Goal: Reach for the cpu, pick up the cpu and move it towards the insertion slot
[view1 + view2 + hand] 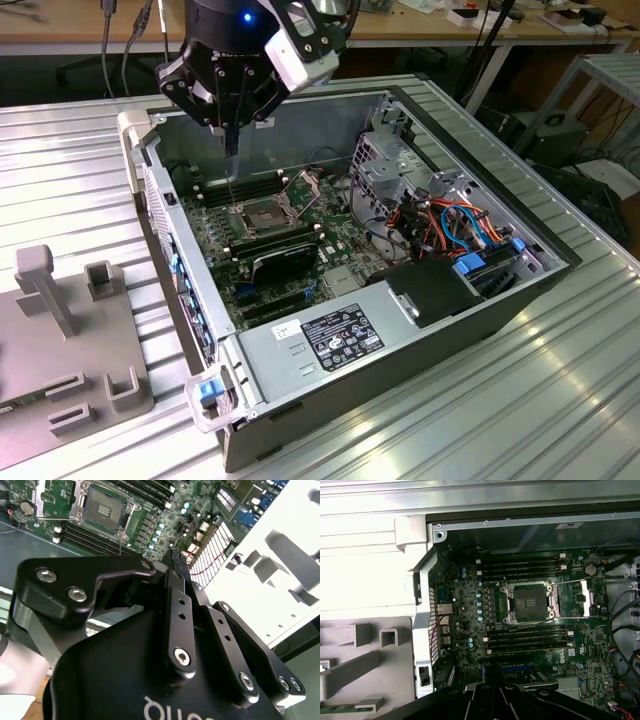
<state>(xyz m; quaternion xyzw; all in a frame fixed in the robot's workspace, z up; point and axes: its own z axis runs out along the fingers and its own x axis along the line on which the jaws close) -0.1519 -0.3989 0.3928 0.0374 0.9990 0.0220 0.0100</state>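
Label (338,336) on power supply (268,352): print too small to read.

This looks like a robotics or electronics lab. An opened desktop computer case (440,335), its green motherboard (300,235) bared, lies on a ribbed aluminium table (540,400) beside a grey moulded parts fixture (60,360). Wooden workbenches (60,30) strung with cables (105,45) line the background.

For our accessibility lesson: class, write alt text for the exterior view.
A black gripper hangs above the socket on a green motherboard, inside an open computer case on a ribbed metal table.
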